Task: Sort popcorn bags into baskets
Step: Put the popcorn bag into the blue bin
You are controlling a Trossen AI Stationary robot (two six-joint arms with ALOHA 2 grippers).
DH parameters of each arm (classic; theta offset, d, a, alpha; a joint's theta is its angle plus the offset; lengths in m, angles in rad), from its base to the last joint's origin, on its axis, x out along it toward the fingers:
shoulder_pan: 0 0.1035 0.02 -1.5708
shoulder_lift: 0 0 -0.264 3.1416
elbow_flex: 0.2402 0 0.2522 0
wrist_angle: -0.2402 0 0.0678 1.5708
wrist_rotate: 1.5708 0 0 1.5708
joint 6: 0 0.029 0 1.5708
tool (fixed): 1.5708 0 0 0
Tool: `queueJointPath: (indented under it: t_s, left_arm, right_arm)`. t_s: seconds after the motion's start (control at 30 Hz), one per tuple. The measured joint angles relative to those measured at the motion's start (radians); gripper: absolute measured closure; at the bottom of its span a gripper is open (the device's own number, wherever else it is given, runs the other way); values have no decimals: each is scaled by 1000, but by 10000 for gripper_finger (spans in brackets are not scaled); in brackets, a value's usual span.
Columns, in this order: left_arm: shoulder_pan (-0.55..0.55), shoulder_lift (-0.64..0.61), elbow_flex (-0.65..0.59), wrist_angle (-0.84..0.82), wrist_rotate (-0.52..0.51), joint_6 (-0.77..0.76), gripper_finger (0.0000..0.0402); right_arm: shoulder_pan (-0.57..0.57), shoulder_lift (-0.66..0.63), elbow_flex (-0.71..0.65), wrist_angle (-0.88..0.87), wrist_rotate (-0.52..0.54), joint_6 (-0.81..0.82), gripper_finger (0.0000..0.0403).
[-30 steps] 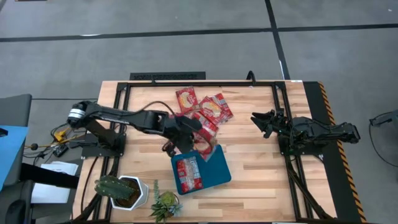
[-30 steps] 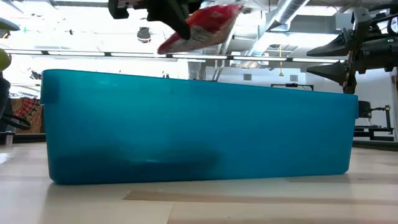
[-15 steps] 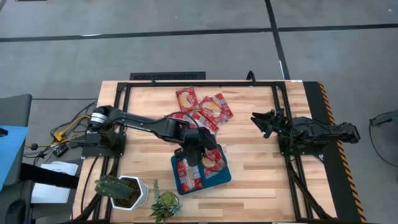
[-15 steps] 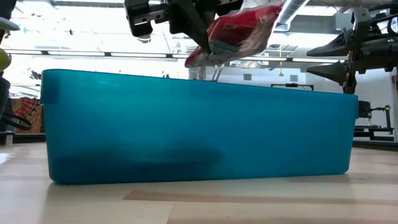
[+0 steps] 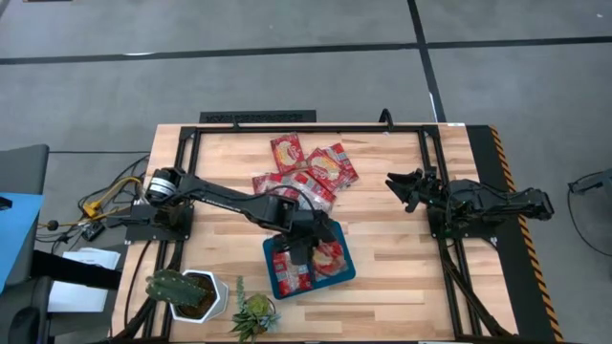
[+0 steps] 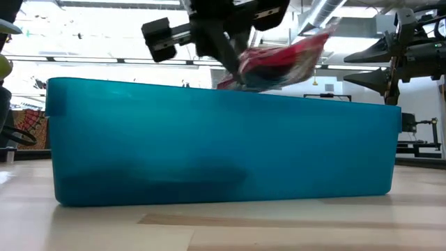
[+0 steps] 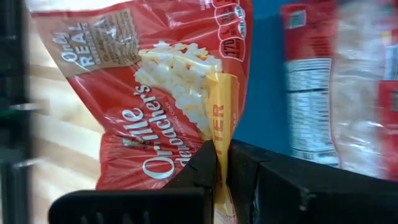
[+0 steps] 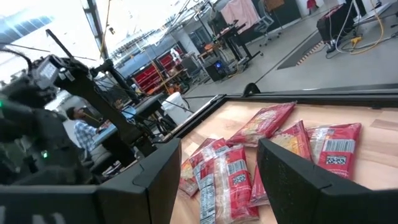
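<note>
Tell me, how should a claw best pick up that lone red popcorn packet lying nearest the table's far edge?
The flat red popcorn packet lies flat, so I'd come straight down from above and pinch a crimped short end, probably the far one: bare wooden table surrounds it there, while other red packets crowd its near side.

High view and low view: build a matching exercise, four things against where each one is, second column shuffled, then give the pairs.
Things:
1. red popcorn bag pinched in the left gripper
2. red popcorn bag lying label-up
3. shallow teal-blue rectangular tray
4. right gripper

Places:
A. on the wooden table, near its front edge
B. flat inside the tray
C. above the table's right side, away from the bags
D. held over the tray, low over its rim

Pairs: 1-D, 2-B, 3-A, 4-C
</note>
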State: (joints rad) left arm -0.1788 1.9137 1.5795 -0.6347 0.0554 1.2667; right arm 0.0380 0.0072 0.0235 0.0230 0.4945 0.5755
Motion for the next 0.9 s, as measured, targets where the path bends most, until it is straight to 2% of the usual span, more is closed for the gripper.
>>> queueJointPath:
  t_s: [0.6,0.9]
  left_arm:
    - [7,21,0,-4,68,34,395]
    - [13,36,0,36,82,60,382]
  right_arm:
    - [1,14,0,-1,0,0,168]
    - [1,14,0,-1,0,0,168]
